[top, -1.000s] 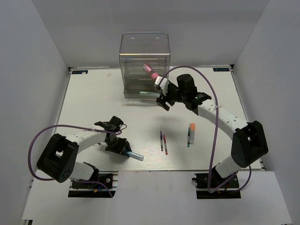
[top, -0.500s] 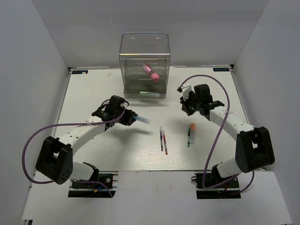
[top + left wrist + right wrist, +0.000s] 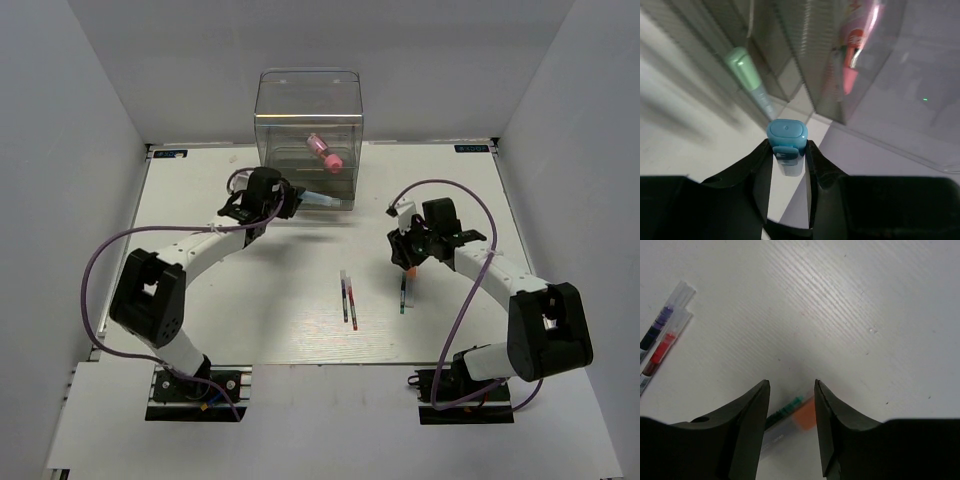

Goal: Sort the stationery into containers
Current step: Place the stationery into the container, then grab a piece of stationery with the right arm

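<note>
My left gripper [image 3: 283,200] [image 3: 788,145] is shut on the light blue stick [image 3: 322,200] [image 3: 786,136], whose tip reaches the front of the clear organiser [image 3: 308,100]. Inside the organiser, a stubby pink cylinder [image 3: 325,152] [image 3: 854,60] lies in the upper compartment and a pale green marker [image 3: 746,75] lies in a drawer. My right gripper [image 3: 407,262] [image 3: 791,383] is open. It hangs just above the orange-capped marker [image 3: 809,418] and the thin green pen [image 3: 402,296] [image 3: 785,410], one jaw on either side, touching neither.
A purple pen [image 3: 344,298] [image 3: 660,322] and a red pen [image 3: 352,306] [image 3: 661,349] lie side by side mid-table, left of my right gripper. Grey walls close in the white table [image 3: 200,300] on three sides.
My left arm carried the blue stick from the near left of the table up to the organiser's front. My right gripper left the organiser and came down over the orange-capped marker.
</note>
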Action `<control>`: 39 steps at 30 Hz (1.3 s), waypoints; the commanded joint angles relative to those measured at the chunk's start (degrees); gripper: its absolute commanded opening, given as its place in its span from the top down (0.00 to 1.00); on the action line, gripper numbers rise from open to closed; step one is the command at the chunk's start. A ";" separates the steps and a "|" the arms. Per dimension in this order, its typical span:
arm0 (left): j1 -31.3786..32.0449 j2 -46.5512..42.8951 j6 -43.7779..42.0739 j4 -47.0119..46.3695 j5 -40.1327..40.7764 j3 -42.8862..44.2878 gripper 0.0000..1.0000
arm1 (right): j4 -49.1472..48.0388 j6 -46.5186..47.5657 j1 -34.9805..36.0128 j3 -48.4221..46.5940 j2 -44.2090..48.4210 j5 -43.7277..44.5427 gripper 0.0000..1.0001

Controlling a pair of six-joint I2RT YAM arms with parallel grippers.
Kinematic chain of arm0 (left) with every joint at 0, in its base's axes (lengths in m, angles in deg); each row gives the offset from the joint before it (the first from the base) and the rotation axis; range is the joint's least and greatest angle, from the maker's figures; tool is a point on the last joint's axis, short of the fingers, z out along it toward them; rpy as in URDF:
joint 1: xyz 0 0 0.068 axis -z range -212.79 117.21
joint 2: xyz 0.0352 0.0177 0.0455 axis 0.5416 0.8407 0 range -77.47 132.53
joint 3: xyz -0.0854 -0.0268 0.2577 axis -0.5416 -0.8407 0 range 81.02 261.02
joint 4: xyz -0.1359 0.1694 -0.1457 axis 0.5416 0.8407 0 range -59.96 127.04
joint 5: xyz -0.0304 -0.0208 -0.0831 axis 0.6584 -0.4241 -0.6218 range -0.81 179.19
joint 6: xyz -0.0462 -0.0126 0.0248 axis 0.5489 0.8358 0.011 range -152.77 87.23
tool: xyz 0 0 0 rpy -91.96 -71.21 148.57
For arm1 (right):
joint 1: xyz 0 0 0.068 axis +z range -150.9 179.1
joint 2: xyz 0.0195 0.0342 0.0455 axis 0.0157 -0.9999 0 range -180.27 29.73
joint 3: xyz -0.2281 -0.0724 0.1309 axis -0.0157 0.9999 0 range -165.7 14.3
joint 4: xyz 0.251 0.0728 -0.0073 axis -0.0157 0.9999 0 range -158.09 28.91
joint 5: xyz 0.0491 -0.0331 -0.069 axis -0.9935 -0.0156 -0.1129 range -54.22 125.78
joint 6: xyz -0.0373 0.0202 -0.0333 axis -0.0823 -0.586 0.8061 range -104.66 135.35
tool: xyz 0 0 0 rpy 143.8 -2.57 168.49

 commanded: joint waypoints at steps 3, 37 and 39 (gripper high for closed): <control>-0.76 3.19 -1.78 -5.14 3.72 6.34 0.89 | 1.16 -0.56 -0.62 1.96 2.06 -2.34 0.52; -0.76 8.92 -1.25 -3.12 5.76 13.20 0.24 | 14.08 -5.04 -2.03 -2.61 2.67 -1.38 0.33; -0.76 7.78 -1.25 -2.34 4.43 13.20 0.23 | 14.70 -6.01 -1.94 -2.87 2.32 -0.67 0.33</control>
